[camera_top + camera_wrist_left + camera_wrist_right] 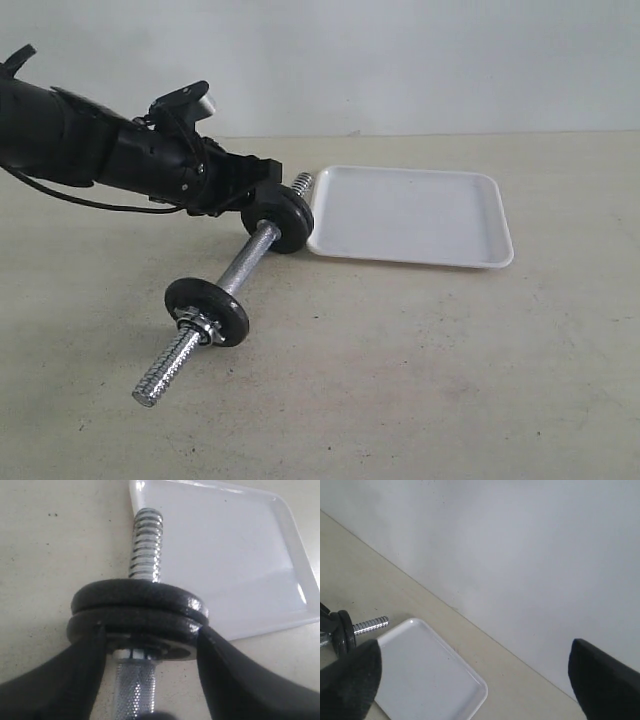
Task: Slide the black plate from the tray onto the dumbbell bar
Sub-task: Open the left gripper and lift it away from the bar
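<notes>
Now black plate [136,623] is sitting on the dumbbell bar [250,258] against a second disc [135,592], just beside the tray [420,215]. Left gripper [151,631] is straddling its rim, can't tell if clamping. Right gripper [474,652] is hanging wide apart, holding nothing.

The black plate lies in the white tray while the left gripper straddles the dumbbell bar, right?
No. The black plate sits on the dumbbell bar, not in the tray, as the left wrist view shows; the left gripper straddles it.
</notes>
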You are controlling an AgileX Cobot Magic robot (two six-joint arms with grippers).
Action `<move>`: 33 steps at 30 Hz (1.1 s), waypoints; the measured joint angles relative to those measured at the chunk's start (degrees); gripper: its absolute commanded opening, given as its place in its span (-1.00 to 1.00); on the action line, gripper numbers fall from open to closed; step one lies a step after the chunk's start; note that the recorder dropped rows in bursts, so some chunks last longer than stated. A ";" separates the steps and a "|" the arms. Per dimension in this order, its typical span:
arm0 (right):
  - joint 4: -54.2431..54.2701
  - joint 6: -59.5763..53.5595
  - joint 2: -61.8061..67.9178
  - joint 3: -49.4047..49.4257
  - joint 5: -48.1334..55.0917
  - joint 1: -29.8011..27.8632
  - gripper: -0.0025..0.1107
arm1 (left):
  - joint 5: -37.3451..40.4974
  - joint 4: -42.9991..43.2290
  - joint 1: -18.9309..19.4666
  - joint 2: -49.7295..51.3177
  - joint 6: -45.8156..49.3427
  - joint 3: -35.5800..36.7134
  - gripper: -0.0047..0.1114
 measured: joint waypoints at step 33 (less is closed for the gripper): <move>-2.06 20.35 -28.65 0.00 13.18 0.00 0.64 | 31.22 21.10 6.46 -39.37 -10.20 0.00 -0.84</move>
